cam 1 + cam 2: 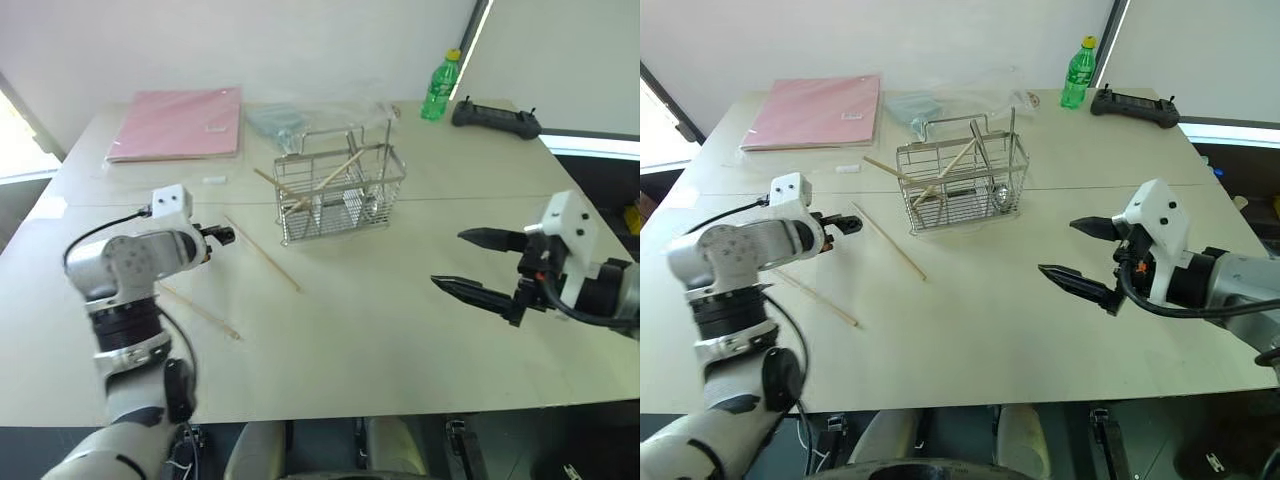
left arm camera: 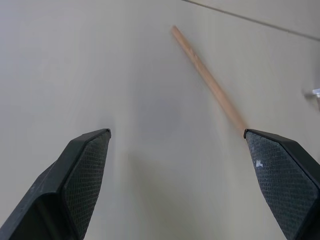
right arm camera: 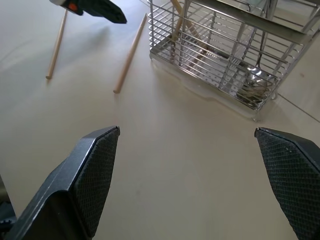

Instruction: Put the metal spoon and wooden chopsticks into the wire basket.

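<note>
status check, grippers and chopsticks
Both grippers open, empty. Two chopsticks on table, others and spoon in basket. Nothing blocking.

Desk (image 1: 400,330): smooth, matt, pale laminate-like top. Wire basket (image 1: 338,195): bright polished metal wire, glossy. Wooden chopsticks (image 1: 262,254): bare pale tan wood, matt, fine grain visible in the left wrist view. Metal spoon (image 3: 252,80): shiny silver metal inside the basket. Right gripper (image 1: 478,266) and left gripper (image 2: 177,165): black matt fingers with cross-hatched textured pads. Bottle (image 1: 440,86): glossy green plastic. Folder (image 1: 180,123): pink, smooth, slightly sheened.
</note>
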### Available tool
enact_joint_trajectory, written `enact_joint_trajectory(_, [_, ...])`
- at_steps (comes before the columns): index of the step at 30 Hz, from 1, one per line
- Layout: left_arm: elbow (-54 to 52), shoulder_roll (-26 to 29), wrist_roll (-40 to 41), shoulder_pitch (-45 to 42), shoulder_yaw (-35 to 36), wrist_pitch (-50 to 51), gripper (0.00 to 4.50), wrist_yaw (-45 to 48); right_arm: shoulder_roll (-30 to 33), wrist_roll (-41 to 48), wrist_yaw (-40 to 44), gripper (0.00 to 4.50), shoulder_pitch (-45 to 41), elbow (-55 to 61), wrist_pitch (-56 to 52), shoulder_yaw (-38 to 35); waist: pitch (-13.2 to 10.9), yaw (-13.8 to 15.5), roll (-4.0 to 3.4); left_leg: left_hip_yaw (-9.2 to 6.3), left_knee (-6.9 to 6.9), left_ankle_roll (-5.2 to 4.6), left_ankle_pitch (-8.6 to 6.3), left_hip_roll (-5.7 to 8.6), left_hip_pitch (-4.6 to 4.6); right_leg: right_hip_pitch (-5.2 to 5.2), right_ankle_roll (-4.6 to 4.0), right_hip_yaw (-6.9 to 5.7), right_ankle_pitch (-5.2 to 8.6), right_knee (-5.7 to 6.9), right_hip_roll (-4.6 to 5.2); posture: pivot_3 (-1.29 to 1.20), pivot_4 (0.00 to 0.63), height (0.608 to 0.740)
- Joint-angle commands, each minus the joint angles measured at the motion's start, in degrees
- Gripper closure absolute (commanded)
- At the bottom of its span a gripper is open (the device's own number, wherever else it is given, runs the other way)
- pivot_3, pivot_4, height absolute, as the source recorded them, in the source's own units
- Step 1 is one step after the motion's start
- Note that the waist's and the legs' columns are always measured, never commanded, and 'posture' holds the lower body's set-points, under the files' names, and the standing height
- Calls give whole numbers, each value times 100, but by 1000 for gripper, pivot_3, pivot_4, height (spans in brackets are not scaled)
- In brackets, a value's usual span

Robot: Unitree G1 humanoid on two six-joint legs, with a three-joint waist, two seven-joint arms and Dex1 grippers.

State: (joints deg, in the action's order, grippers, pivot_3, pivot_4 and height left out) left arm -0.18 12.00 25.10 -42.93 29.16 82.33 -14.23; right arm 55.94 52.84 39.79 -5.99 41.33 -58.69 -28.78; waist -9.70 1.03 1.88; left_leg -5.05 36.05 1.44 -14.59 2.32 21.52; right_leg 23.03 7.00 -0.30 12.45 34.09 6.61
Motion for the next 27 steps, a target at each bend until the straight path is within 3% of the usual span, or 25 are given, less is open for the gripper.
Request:
enact_joint_trajectory(1, [411,-568,-359,-613,723,-338,0,-771,-64,98,-186,74,-139,27,120,80,1,1,1,0,-1,0,0,1,0,-1,2,0,-1,-2,0,0,150,709])
enact_joint_trajectory(11, [1255,-1140,-893,-1459,1157,-927,0,-1774,-118,161,-410,74,-66,-42,162,76,-2,-12,5,8,-2,20,-5,4,0,3,18,0,-7,-5,1,0,150,709])
enact_joint_trajectory(16, [2309,-1335,-929,-1989,1763,-1356,0,-2600,-218,236,-519,74,6,51,222,114,-6,77,14,8,4,24,-3,5,1,0,33,-1,-9,-6,1,0,150,709])
enact_joint_trajectory(27, [5403,-546,-944,-2924,1457,-3183,0,-2813,-425,314,-781,74,179,186,414,139,-3,131,8,12,2,31,-1,5,-6,-2,49,-3,-6,-3,2,0,150,709])
